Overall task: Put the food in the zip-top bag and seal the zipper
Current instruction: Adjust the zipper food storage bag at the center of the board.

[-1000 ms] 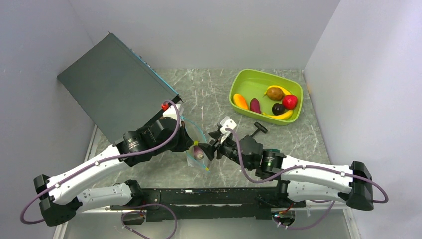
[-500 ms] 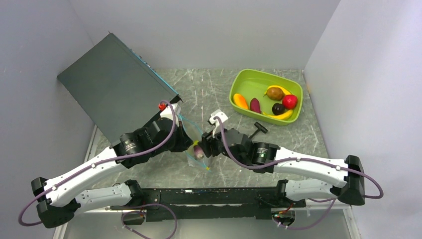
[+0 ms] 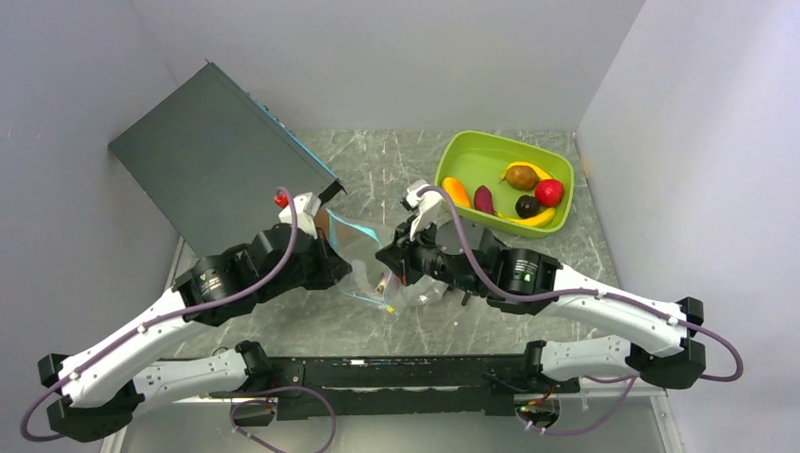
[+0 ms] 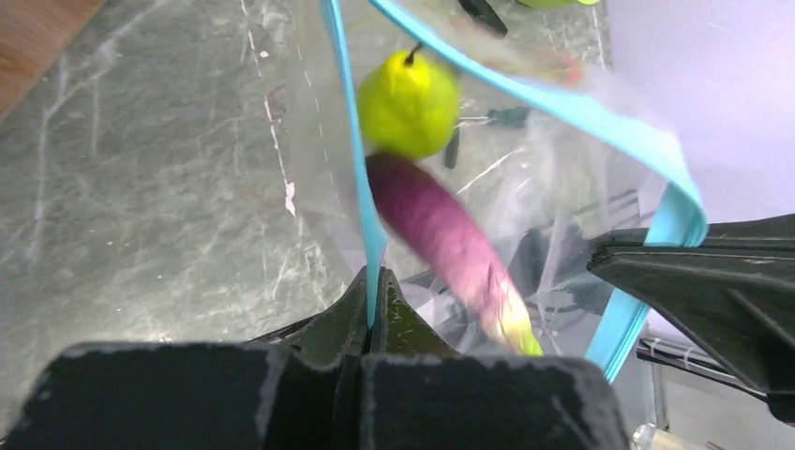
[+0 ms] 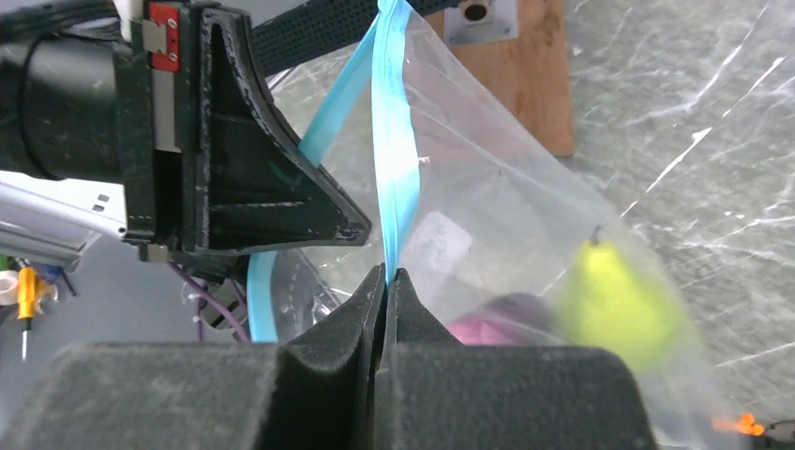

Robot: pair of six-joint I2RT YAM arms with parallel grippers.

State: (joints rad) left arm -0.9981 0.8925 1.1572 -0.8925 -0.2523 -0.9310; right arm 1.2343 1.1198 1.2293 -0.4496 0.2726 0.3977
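Right gripper (image 5: 386,277) just swung in and pinched fully closed on the zipper (image 5: 394,141), so now the zip-top bag (image 3: 368,264) hangs stretched open between both arms. Left gripper (image 4: 372,281) is clamped tight on the opposite zipper strip. Green pear (image 4: 408,101) and purple veg (image 4: 441,234) sit inside the bag.

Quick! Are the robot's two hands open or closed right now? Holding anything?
Left end effector: closed, pinching the zipper of the zip-top bag.
Right end effector: closed, pinching the zipper's other lip.
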